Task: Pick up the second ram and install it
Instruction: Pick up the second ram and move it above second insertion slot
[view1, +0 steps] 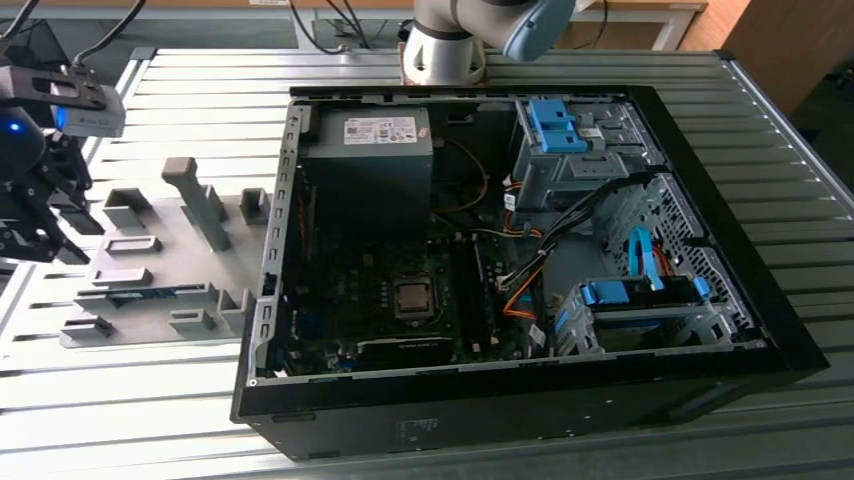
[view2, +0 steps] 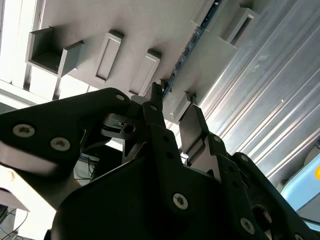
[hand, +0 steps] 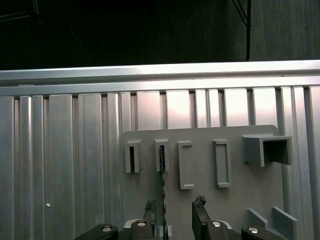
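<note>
Just below the gripper (hand: 175, 202), jaws spread and empty, the second ram (hand: 162, 180) stands edge-up in its grey holder (hand: 240, 200): light, stiff, fragile, I'd say, best pinched mid-length.

the table (view1: 160, 420) is made of ribbed metal slats, light grey and a little shiny, and it fills most of the exterior view. three things stand directly on it. in the left part of the frame lies a flat grey holder plate (view1: 167, 225) with raised blocks and slots. just beside it, from the centre to the right, lies an open black computer case (view1: 507, 395) on its side. at the upper centre stands the robot base (view1: 445, 55). both wrist views show the slats (hand: 60, 160) (view2: 260, 100) with the plate (hand: 240, 190) (view2: 125, 20) lying flat on them.
</note>
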